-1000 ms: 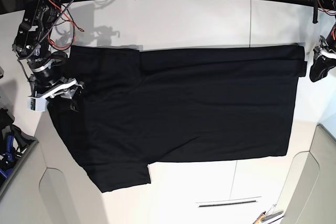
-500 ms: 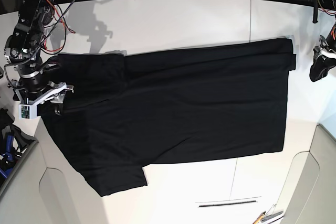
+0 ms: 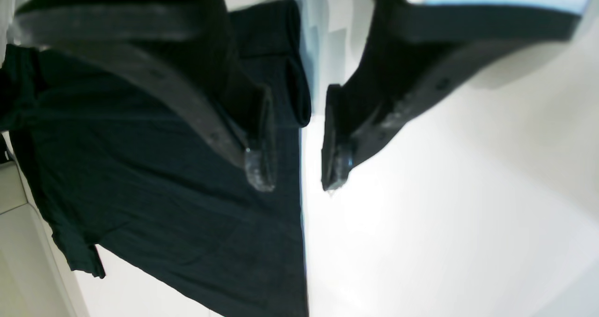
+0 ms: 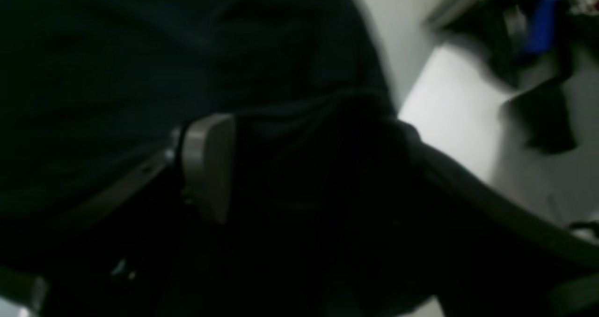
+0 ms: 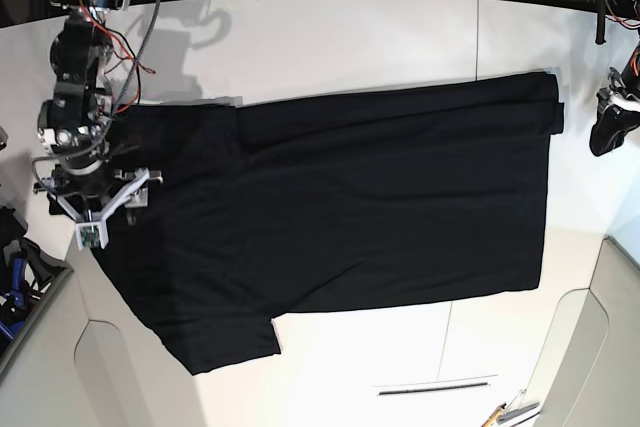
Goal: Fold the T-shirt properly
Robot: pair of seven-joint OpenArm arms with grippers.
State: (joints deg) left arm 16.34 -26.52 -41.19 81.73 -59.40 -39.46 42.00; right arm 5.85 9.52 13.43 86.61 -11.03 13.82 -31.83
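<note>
The black T-shirt point(image 5: 350, 197) lies spread flat on the white table, plain side up, with one sleeve at the lower left and its hem at the right. My right gripper point(image 5: 105, 192) sits on the shirt's left end, jaws wide apart. In the right wrist view a grey finger pad point(image 4: 208, 167) rests against dark cloth point(image 4: 140, 50), which mounds up in the right gripper point(image 4: 313, 176). My left gripper point(image 5: 603, 137) hovers just off the shirt's right edge. The left wrist view shows that gripper point(image 3: 297, 172) open and empty above the hem of the shirt point(image 3: 164, 190).
Bare white table point(image 5: 350, 37) lies behind and in front of the shirt. Grey side panels flank the lower corners. Small tools point(image 5: 510, 412) lie at the bottom right. A blue-and-black object point(image 5: 15, 287) sits past the left edge. Cables hang along the back.
The shirt slid left with my right gripper, then stopped. Over the last half second the right gripper turned and shifted slightly right over the shirt's left end. The left arm stayed still.
</note>
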